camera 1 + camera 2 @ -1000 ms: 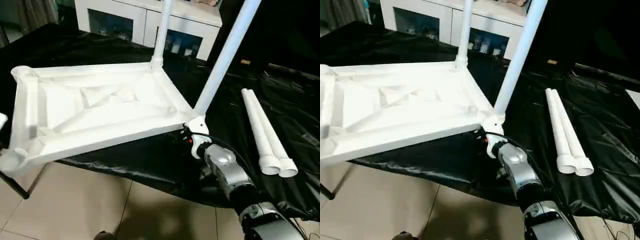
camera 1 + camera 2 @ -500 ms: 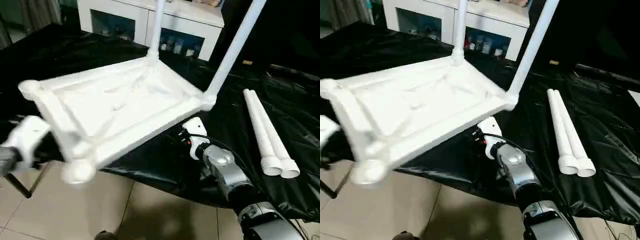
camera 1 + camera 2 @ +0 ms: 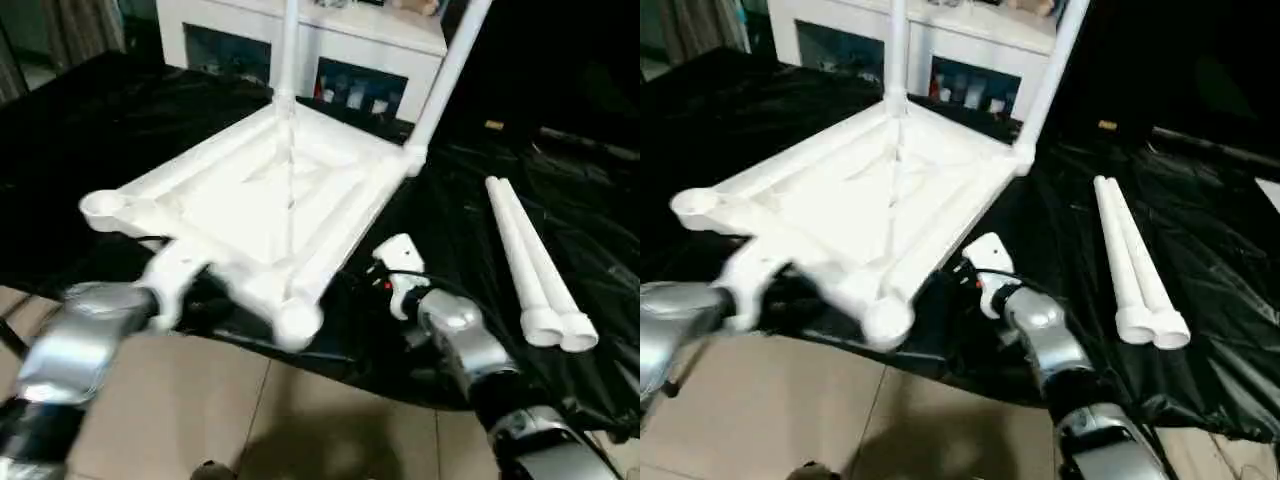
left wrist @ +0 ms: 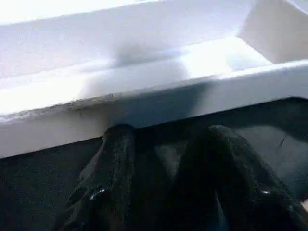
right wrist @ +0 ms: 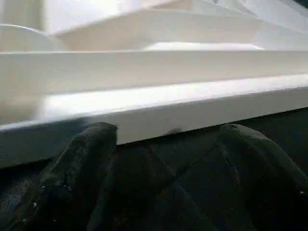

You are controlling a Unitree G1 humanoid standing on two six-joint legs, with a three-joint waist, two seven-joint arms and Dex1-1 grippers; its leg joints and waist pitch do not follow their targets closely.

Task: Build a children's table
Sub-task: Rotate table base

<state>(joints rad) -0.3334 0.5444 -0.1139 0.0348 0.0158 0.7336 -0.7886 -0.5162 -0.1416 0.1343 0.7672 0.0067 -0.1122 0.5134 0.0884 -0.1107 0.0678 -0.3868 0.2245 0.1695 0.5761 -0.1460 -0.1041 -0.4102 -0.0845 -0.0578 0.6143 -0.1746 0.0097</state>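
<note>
left fingers: my left gripper (image 4: 166,137) has its fingers (image 4: 113,159) spread, tips right up under the rim of the table top (image 3: 270,195); whether they pinch it I cannot tell.
right fingers: my right gripper (image 5: 168,132) stands wide apart with nothing between, just beside the top's long edge.
table top: upside down on the black sheet (image 3: 90,130), near corner close to the sheet's near edge, still over the sheet; two legs (image 3: 445,75) already seated at the far corners.
handling: I judge it light, stiff, smooth plastic (likely to slide on that sheet). I'd take it by the ribbed rim, not the standing legs.
loose legs: two spare legs (image 3: 530,265) lie side by side, right, touching each other.
in the way: white cabinet (image 3: 300,45) behind; the standing legs could swing toward it.
</note>
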